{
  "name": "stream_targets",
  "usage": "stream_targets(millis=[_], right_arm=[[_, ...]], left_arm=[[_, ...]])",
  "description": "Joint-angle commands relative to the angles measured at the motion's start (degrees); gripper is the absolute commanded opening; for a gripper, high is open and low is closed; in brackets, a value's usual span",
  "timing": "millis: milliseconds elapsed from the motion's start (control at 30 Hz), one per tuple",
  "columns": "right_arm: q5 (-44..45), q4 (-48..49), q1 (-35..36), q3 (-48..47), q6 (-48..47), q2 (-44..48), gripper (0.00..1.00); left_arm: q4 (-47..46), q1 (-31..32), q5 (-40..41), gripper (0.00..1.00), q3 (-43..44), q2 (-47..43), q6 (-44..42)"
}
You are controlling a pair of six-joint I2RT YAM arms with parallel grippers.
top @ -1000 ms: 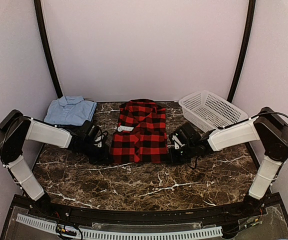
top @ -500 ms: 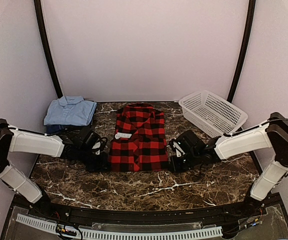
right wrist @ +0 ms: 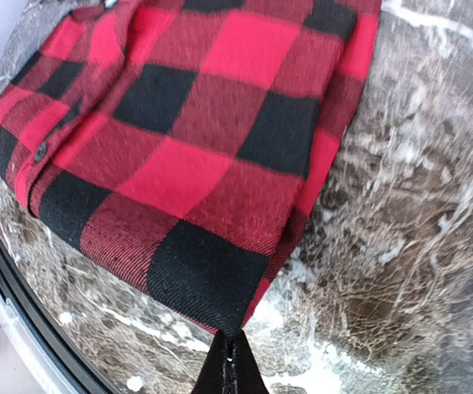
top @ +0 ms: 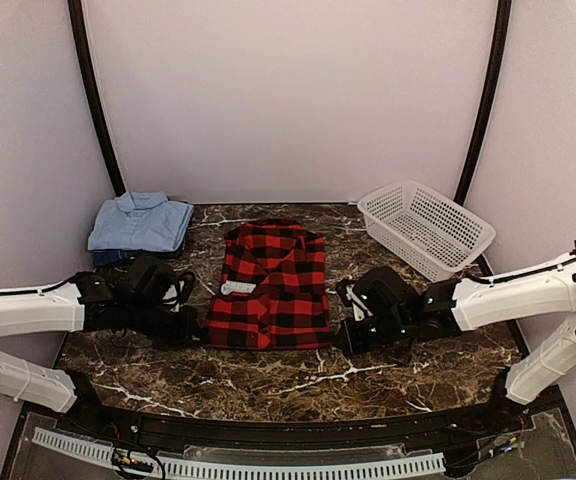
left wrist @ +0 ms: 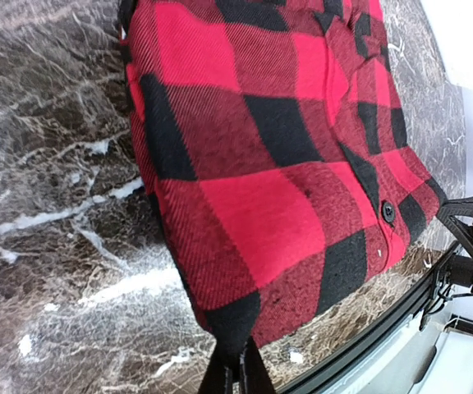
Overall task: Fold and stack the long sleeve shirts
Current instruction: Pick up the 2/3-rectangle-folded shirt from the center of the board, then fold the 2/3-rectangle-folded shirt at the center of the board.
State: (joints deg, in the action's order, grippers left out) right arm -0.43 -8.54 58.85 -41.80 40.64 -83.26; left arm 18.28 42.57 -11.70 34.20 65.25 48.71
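Note:
The red-and-black flannel shirt (top: 268,288) lies folded in the middle of the marble table. My left gripper (top: 196,335) is shut on its near left corner, seen close in the left wrist view (left wrist: 235,369). My right gripper (top: 343,340) is shut on its near right corner, seen in the right wrist view (right wrist: 230,353). The flannel fills about half of both wrist views (left wrist: 269,156) (right wrist: 187,139). A light blue shirt (top: 141,220) lies folded at the back left, on top of a darker blue one (top: 108,258) whose edge peeks out below it.
A white mesh basket (top: 426,226) stands tilted at the back right. The table's black front rail (top: 288,425) runs in front of the shirt's near edge. Bare marble (top: 298,375) lies between the shirt and the rail.
Both grippers have pulled the flannel shirt toward the near edge, holding its near corners. Both arms have stretched flatter over the table.

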Motion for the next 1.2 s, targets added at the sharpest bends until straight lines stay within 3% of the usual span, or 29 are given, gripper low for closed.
stream_targets(millis=[0,67,200,333,567,667,800,1033,1167], right_arm=[[7.1,-6.0,-0.1,-8.2,-0.9,2.5,0.0],[8.3,-7.7,-1.5,-14.0,-3.1,0.5,0.0],[6.9,-6.4,-9.0,-26.4,-9.4,-8.8,0.0],[5.1,-5.6,-17.4,-46.1,-13.2,-28.8,0.0],[0.7,-13.8,-25.7,-83.4,-12.2,-61.5,0.0],[-1.5,-16.1,-26.7,-89.4,-12.2,-67.4,0.0],[-2.9,-11.0,-26.7,-79.0,-12.1,-63.2,0.0],[-5.3,0.1,-23.9,-49.7,-10.7,-46.7,0.0],[-4.2,2.8,-20.3,-35.2,-10.8,-36.7,0.0]], left_arm=[[8.3,-0.2,5.8,0.0,7.1,-1.8,-2.1],[10.3,-0.8,8.2,0.0,13.0,0.3,-4.8],[9.6,-8.3,5.9,0.0,28.1,11.2,-13.0],[3.1,-18.2,1.1,0.0,43.0,32.7,-19.7],[-0.6,-24.3,-3.7,0.0,74.0,67.7,-17.6],[0.3,-24.6,-5.6,0.0,82.3,76.5,-16.5],[-2.1,-24.0,-7.1,0.0,76.8,74.8,-14.9],[-14.2,-20.7,-4.9,0.0,44.2,53.8,-9.1],[-17.9,-14.6,0.2,0.0,26.8,39.9,-5.5]])
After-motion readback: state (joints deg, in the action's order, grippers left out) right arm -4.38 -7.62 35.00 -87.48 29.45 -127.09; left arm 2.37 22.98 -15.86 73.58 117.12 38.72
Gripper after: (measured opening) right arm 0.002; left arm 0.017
